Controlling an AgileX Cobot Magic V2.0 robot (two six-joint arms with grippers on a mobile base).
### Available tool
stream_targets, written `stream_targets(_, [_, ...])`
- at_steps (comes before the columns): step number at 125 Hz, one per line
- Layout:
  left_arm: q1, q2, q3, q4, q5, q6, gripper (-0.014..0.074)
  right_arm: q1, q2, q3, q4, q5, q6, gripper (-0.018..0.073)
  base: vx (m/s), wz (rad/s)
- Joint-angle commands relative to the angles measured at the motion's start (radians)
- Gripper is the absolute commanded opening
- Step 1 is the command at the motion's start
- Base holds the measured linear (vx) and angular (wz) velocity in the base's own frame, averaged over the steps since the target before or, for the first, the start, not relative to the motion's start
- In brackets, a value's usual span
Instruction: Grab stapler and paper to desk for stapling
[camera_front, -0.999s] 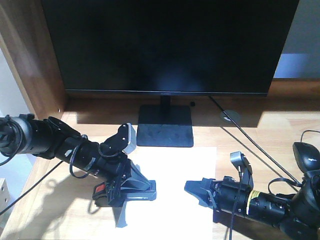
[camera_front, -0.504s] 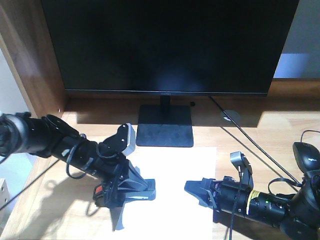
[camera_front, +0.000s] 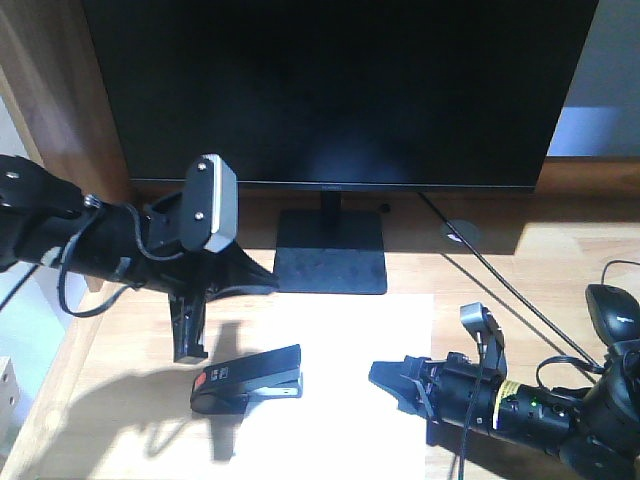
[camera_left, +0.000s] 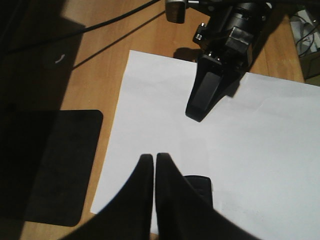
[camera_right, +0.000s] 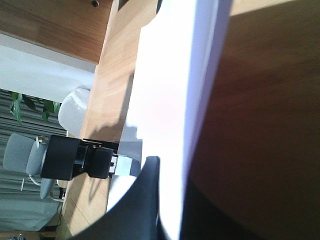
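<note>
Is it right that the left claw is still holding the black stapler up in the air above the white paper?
Not quite. The left claw has let go and lifted away, shut and empty. The stapler lies on the desk at the left edge of the white paper, not in the air. The front-facing view shows it.

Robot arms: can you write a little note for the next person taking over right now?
Left pincer: shut, empty, raised above the desk.
Right pincer: shut, low, tips on the paper.
The stapler lies on the paper's left edge, free of both pincers.
Done: stapler and paper are both on the desk.
Left: the stapling itself; the paper isn't visibly between the stapler's jaws.
</note>
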Motion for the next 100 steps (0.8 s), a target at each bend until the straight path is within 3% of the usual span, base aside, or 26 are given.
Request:
stream_targets(1, [-0.003, -0.06, -0.017, -0.045, -0.011, -0.007, -0.0006, 0.001, -0.029, -0.005, -0.01, -0.164, -0.006, 0.0017, 0.0, 0.0])
stream_targets(24, [-0.003, -0.066, -0.017, -0.045, -0.012, -0.007, -0.0006, 0.001, -0.029, -0.005, -0.013, -0.164, -0.006, 0.0161, 0.0, 0.0])
stream_targets(45, [-0.003, -0.066, -0.017, -0.045, -0.012, -0.007, -0.0006, 0.001, -0.04, -0.005, -0.009, -0.164, -0.006, 0.0473, 0.0, 0.0])
stream_targets(58, [-0.003, -0.066, -0.017, -0.045, -0.012, -0.007, -0.0006, 0.001, -0.075, -0.005, 0.025, -0.158, -0.006, 0.0611, 0.0, 0.0])
stream_targets(81, [-0.003, -0.066, -0.017, -0.045, -0.013, -0.007, -0.0006, 0.001, -0.156, -0.029, 0.032, -0.009, -0.02, 0.0597, 0.0, 0.0])
stream_targets(87, [-0.003, -0.066, -0.017, -0.045, -0.013, -0.008, -0.0006, 0.001, -0.19, -0.041, 0.007, 0.084, -0.022, 0.0578, 0.0, 0.0])
stream_targets(88, [-0.003, -0.066, -0.017, -0.045, -0.013, -0.008, -0.0006, 0.001, -0.218, -0.052, -0.012, 0.16, -0.026, 0.0571, 0.0, 0.0])
stream_targets(92, [-0.003, -0.066, -0.017, -0.045, -0.015, -0.013, -0.0006, 0.001, -0.251, -0.061, -0.025, 0.241, -0.032, 0.057, 0.0, 0.0])
stream_targets(100, [-0.003, -0.066, -0.017, -0.045, -0.026, -0.038, -0.0006, 0.001, -0.295, -0.071, -0.041, 0.342, -0.041, 0.057, 0.0, 0.0])
